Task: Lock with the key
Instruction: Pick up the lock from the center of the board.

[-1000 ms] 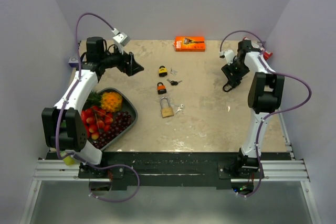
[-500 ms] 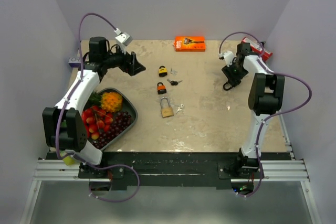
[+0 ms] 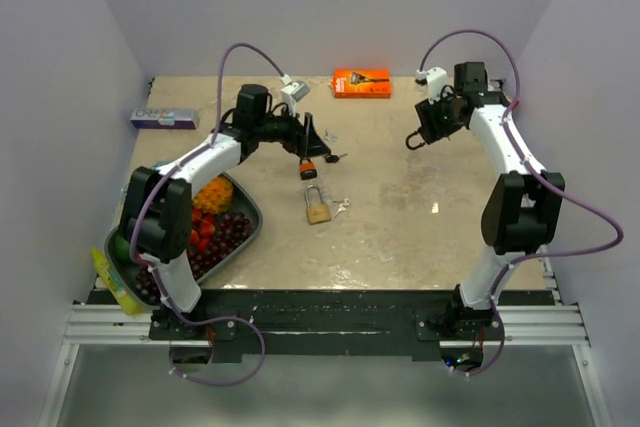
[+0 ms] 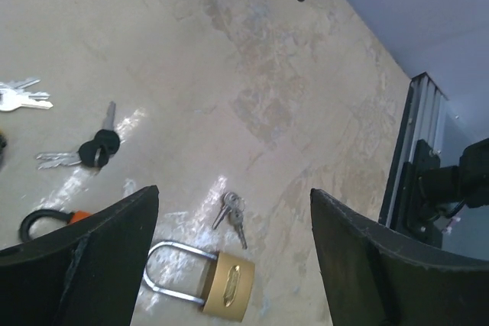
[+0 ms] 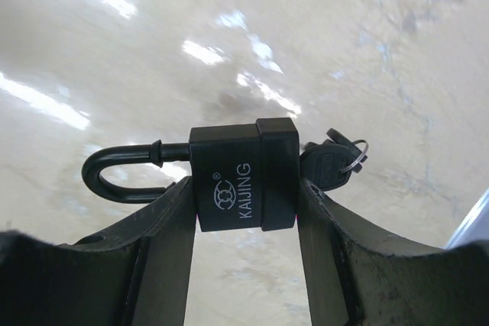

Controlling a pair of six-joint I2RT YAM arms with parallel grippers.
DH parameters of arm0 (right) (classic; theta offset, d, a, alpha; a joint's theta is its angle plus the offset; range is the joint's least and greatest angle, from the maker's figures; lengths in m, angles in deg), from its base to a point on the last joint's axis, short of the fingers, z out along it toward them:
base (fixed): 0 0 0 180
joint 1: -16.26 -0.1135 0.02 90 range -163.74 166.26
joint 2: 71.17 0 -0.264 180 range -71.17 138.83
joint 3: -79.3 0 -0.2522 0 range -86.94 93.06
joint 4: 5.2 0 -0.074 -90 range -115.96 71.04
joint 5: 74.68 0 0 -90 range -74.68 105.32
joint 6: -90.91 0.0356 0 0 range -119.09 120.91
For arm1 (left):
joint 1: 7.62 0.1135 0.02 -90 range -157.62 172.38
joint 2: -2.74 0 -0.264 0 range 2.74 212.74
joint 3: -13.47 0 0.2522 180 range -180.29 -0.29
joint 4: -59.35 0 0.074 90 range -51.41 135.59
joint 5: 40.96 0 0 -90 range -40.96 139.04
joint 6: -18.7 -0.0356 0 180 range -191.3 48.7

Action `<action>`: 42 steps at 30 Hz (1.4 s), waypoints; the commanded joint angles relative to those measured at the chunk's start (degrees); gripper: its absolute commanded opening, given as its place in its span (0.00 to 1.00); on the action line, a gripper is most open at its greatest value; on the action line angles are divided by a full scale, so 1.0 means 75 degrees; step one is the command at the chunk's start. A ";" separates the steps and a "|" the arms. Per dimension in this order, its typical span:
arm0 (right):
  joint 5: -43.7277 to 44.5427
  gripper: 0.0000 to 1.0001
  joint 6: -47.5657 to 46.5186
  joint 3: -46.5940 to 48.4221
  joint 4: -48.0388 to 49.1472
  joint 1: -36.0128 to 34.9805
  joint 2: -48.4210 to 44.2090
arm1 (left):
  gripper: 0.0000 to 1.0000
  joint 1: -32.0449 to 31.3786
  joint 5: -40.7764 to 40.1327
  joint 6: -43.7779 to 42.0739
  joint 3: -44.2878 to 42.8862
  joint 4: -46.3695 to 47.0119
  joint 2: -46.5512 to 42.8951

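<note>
My right gripper (image 3: pixel 422 133) (image 5: pixel 244 188) is shut on a black KAIJING padlock (image 5: pixel 243 185), held above the table. Its shackle (image 5: pixel 118 173) points left and a black-headed key (image 5: pixel 328 164) sits in its base. My left gripper (image 3: pixel 314 141) (image 4: pixel 233 192) is open and empty, hovering over the middle of the table. Below it lie a brass padlock (image 4: pixel 221 288) (image 3: pixel 318 207) with silver keys (image 4: pixel 233 215) beside it, an orange-and-black padlock (image 3: pixel 308 169) (image 4: pixel 53 219), and black-headed keys (image 4: pixel 95 150).
A grey tray (image 3: pixel 250 212) of fruit sits at the front left. An orange box (image 3: pixel 361 83) lies at the back and a pale blue box (image 3: pixel 165 118) at the back left. More silver keys (image 4: pixel 23 98) lie just behind the black-headed keys.
My left arm has swung from the back left to the middle, over the padlocks. My right gripper has moved back and left with the black padlock.
</note>
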 commanded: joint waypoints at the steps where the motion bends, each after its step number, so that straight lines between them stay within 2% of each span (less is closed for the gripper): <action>1: -0.0496 0.00 0.1535 -0.0202 0.0614 -0.0645 -0.1004 | 0.84 -0.0521 0.0281 0.2016 -0.0574 0.1990 0.0664; 6: -0.0122 0.00 0.2566 -0.0425 0.1036 -0.1395 -0.1532 | 0.82 -0.1014 -0.0094 0.3410 -0.0611 0.3604 0.1098; 10: -0.0110 0.00 0.3083 -0.0437 0.1037 -0.1817 -0.1673 | 0.79 -0.1225 -0.0527 0.3660 -0.0564 0.4065 0.1169; 18: -0.0086 0.00 0.3470 -0.0871 0.1177 -0.2286 -0.2118 | 0.61 -0.1507 -0.1137 0.3578 -0.0529 0.3879 0.1309; 22: -0.0004 0.00 0.3517 -0.0882 0.1177 -0.2404 -0.2177 | 0.48 -0.1565 -0.1173 0.3719 -0.0552 0.3808 0.1380; 28: 0.0254 0.00 0.3541 -0.0836 0.1177 -0.2451 -0.2200 | 0.45 -0.1671 -0.1137 0.3731 -0.0494 0.3679 0.1368; 30: 0.0277 0.00 0.3553 -0.0847 0.1189 -0.2463 -0.2200 | 0.38 -0.1683 -0.1137 0.3731 -0.0447 0.3679 0.1333; 31: 0.0289 0.00 0.3564 -0.0859 0.1177 -0.2463 -0.2212 | 0.30 -0.1683 -0.1126 0.3731 -0.0435 0.3679 0.1333; 33: 0.0278 0.00 0.3588 -0.0894 0.1200 -0.2451 -0.2224 | 0.23 -0.1683 -0.1079 0.3731 -0.0412 0.3714 0.1322; 36: 0.0219 0.00 0.3611 -0.0929 0.1224 -0.2463 -0.2259 | 0.00 -0.1683 -0.0927 0.3754 -0.0412 0.3866 0.1298; 37: -0.0025 0.00 0.3611 -0.0929 0.1224 -0.2463 -0.2247 | 0.00 -0.1683 -0.0799 0.3754 -0.0424 0.3936 0.1287; 40: -0.0517 0.37 0.3401 -0.0719 0.0711 -0.2393 -0.2247 | 0.00 -0.1671 -0.0436 0.3603 -0.0494 0.3961 0.1240; 41: -0.0682 0.69 0.3180 -0.0649 0.0604 -0.2346 -0.2305 | 0.00 -0.1671 -0.0353 0.3428 -0.0506 0.3902 0.1170; 42: -0.0869 0.80 0.3027 -0.0613 0.0522 -0.2148 -0.2364 | 0.00 -0.1659 -0.0271 0.3287 -0.0494 0.3855 0.1111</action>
